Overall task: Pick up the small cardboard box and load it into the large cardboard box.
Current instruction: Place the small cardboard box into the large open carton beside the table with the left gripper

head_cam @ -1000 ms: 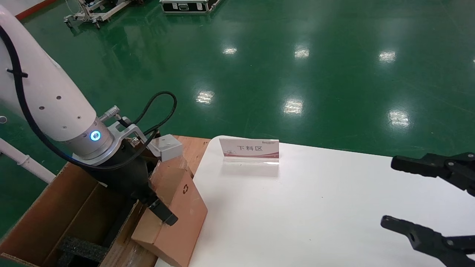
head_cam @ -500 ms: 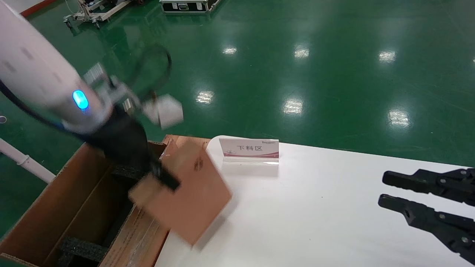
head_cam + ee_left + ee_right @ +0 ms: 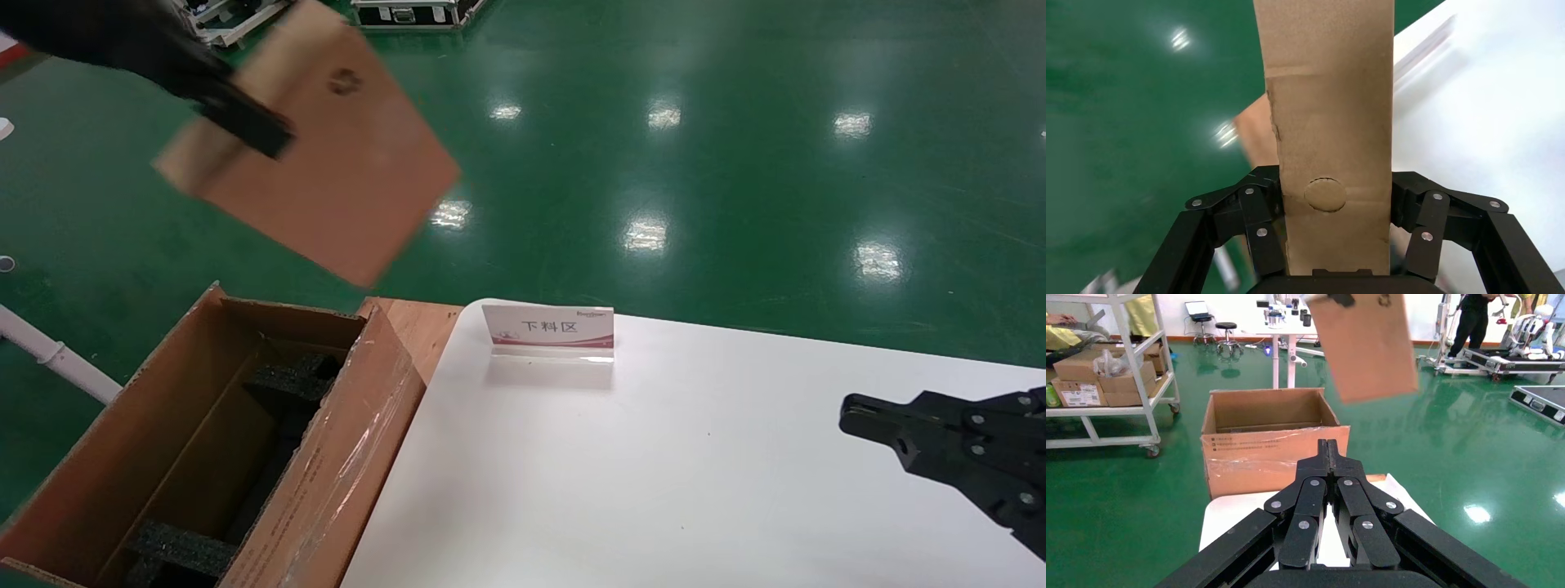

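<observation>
While the carry is under way, the scene reads as follows.

Left gripper: the left gripper (image 3: 1333, 245) is clenched on the small cardboard box (image 3: 315, 155), its fingers (image 3: 1251, 226) pressing the two broad faces near one end, high at the far left of the head view.

Small box position: it hangs in the air, tilted, well above the floor and beyond the far end of the large cardboard box (image 3: 343, 465); its recycling symbol (image 3: 345, 80) faces the head camera.

Key relation: the open carton lies below and nearer than the held box, its long axis running from near left to far right beside the white table (image 3: 654, 474). The black foam blocks (image 3: 298, 376) sit inside, so I judge the slim box must come down and back, aligned with that long axis.

Nearer arm: the left arm, already holding the load.

Right gripper: the right gripper (image 3: 915, 429) rests closed over the table's right side, idle.

Change: a second ago the small box leaned on the carton's taped rim at table height; it now rides far higher, and the right gripper's fingers, then spread, have shut.

Table sign: the white-and-red sign (image 3: 547, 331) stands untouched at the table's far edge.
</observation>
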Controlling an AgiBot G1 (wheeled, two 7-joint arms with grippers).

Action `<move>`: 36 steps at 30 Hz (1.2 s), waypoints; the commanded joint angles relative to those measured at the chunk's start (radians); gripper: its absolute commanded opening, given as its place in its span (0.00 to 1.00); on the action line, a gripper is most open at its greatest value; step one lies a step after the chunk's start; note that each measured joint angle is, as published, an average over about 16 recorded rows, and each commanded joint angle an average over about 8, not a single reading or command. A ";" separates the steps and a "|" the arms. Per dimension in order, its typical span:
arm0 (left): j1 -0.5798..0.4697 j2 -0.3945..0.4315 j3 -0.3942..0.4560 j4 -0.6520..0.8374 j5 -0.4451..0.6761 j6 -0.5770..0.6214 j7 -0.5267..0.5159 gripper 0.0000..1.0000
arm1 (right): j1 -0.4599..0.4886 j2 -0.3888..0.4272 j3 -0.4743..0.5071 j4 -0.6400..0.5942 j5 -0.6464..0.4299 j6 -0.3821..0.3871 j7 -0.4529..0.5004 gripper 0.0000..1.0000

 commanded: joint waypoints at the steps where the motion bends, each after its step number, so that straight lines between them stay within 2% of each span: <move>1: -0.067 0.007 0.058 0.022 0.005 0.003 0.032 0.00 | 0.000 0.000 0.000 0.000 0.000 0.000 0.000 0.00; 13: -0.236 -0.052 0.541 0.005 -0.112 0.052 0.038 0.00 | 0.000 0.000 -0.001 0.000 0.001 0.000 0.000 0.00; 14: -0.242 -0.060 0.564 0.004 -0.115 0.048 0.038 0.00 | 0.000 0.000 -0.001 0.000 0.001 0.000 0.000 0.07; 15: -0.246 -0.069 0.579 0.003 -0.116 0.044 0.037 0.00 | 0.000 0.000 -0.001 0.000 0.001 0.000 -0.001 0.19; 21: -0.249 -0.140 0.570 -0.033 -0.049 0.021 0.017 0.00 | 0.000 0.001 -0.001 0.000 0.001 0.001 -0.001 0.94; 22: -0.248 -0.154 0.559 -0.045 -0.034 0.018 0.008 0.00 | 0.000 0.001 -0.001 0.000 0.001 0.001 -0.001 1.00; 27: -0.213 -0.220 0.499 -0.113 0.035 -0.005 -0.044 0.00 | 0.000 0.001 -0.002 0.000 0.001 0.001 -0.001 1.00; 36: -0.097 -0.292 0.408 -0.145 0.113 -0.046 -0.103 0.00 | 0.001 0.001 -0.002 0.000 0.002 0.001 -0.001 1.00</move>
